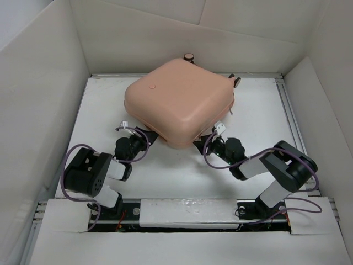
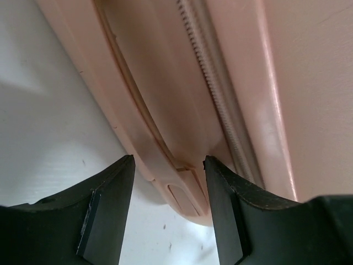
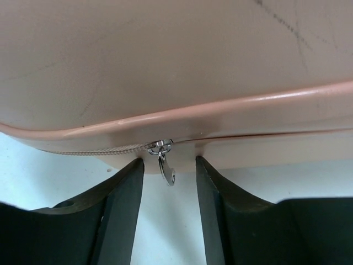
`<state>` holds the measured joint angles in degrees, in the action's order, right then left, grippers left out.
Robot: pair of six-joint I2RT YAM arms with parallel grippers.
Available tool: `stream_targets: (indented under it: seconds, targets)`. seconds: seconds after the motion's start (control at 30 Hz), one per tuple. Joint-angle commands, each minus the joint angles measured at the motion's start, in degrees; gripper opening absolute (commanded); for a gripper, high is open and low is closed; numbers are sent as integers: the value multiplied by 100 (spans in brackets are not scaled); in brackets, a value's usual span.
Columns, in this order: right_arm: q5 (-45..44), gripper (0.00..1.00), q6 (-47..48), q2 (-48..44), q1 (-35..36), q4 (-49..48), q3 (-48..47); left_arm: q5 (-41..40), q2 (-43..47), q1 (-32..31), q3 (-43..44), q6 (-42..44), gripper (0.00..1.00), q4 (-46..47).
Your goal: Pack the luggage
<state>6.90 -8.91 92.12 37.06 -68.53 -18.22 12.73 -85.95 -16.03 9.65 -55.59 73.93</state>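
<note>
Suitcase (image 1: 179, 102): peach hard shell, lid down, lying flat mid-counter (image 1: 182, 176). Likely rigid, smooth, slippery and light for its bulk.
Best hold: the small metal zipper pull (image 3: 167, 170) on the near seam.
Right end effector (image 3: 170, 163): fingers parted either side of the pull, grasping nothing.
Left end effector (image 2: 168, 163): parted at the near corner, empty.

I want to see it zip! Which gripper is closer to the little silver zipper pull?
Right. The zipper pull hangs inside the open right gripper. The left gripper is at the near left side of the suitcase.
</note>
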Motion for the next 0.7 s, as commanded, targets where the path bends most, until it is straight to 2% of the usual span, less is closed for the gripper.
stream_targets:
  seconds: [0.0, 0.07, 0.2, 0.23, 0.27, 0.3, 0.33, 0.4, 0.5, 0.67]
  targets:
    - [84, 49, 91, -124, -32, -758, -515, -95, -123, 4, 291, 93, 50, 754]
    - [136, 48, 91, -124, -85, -758, -516, -95, -299, 4, 379, 153, 48, 754]
    - [189, 29, 91, -53, -137, -810, -648, -95, -668, 4, 441, 154, 30, 1088]
    - [189, 21, 91, -1, -137, -889, -648, -95, -668, 4, 441, 154, 12, 1088]
    - [189, 17, 91, -1, -137, -890, -648, -95, -729, 4, 441, 154, 4, 1088]
    - [111, 13, 91, -1, -137, -942, -648, -95, -730, 4, 441, 154, 0, 1141]
    - [41, 6, 30, -53, -85, -995, -578, -95, -730, 4, 441, 154, 0, 1141]
    - [-21, 0, -50, -123, 2, -1048, -508, -95, -730, 4, 441, 154, 0, 1141]
    - [-92, 0, -277, -343, 257, -953, -359, -156, -678, -58, 441, 154, 0, 1141]
    - [-670, 0, -532, -879, 1969, 645, -567, -289, -563, -269, 512, 93, 0, 992]
